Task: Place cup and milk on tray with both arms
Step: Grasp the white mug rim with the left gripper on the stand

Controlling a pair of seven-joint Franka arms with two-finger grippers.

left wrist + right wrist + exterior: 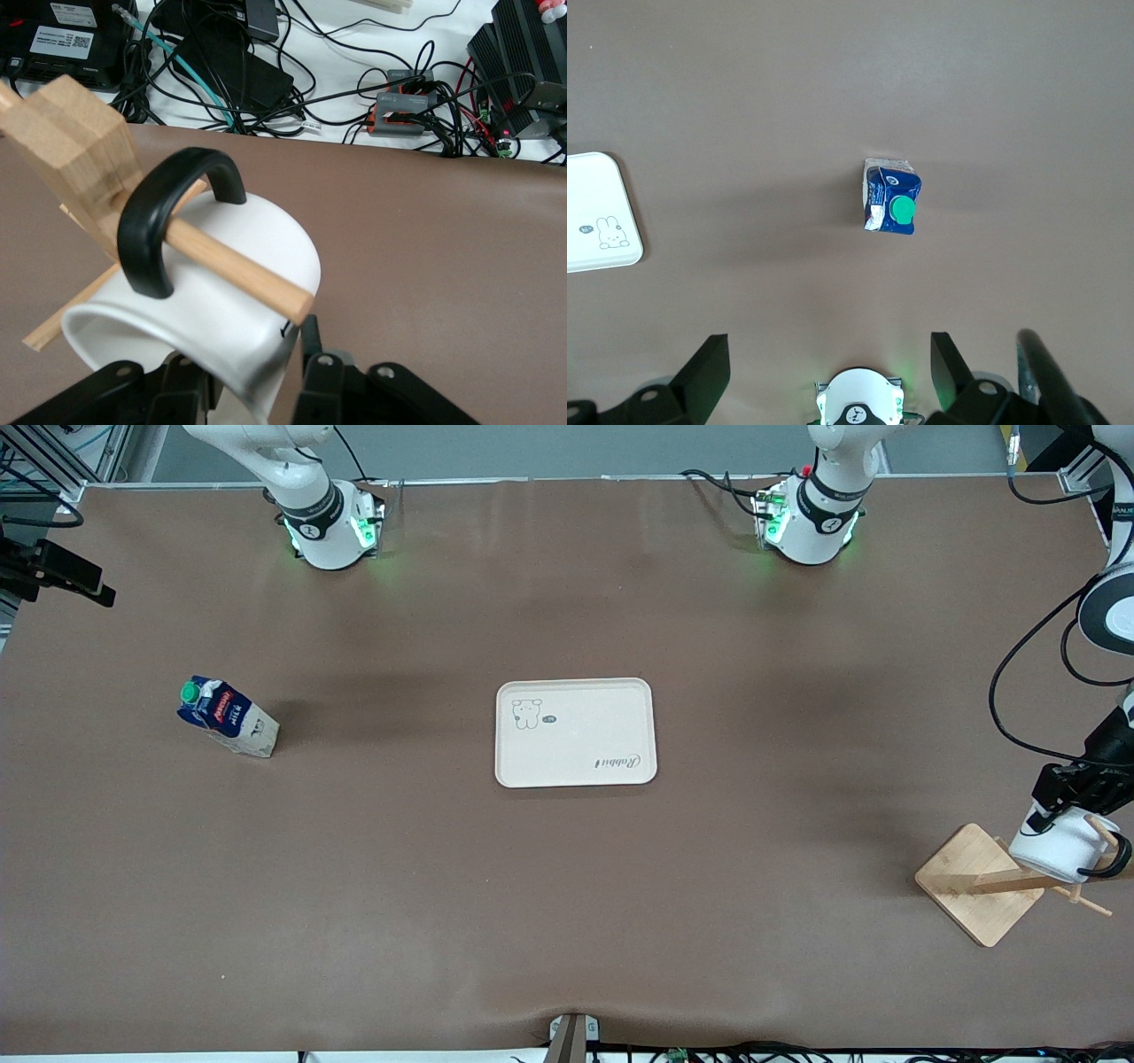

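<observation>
Left wrist view, left end effector (252, 376) closing on cup (204, 301) on rack peg (235, 264), right end effector (824, 372) spread above milk (890, 208).

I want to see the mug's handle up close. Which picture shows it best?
The left wrist view: the black loop handle hangs on the wooden rack's peg, filling the picture. The front view shows the mug small, with the left gripper on it. The right wrist view misses it.

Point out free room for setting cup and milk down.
The tray is bare, with open table between it and the milk. It is crowded only at the wooden rack, where the left gripper is closing on the cup, handle on a peg.
</observation>
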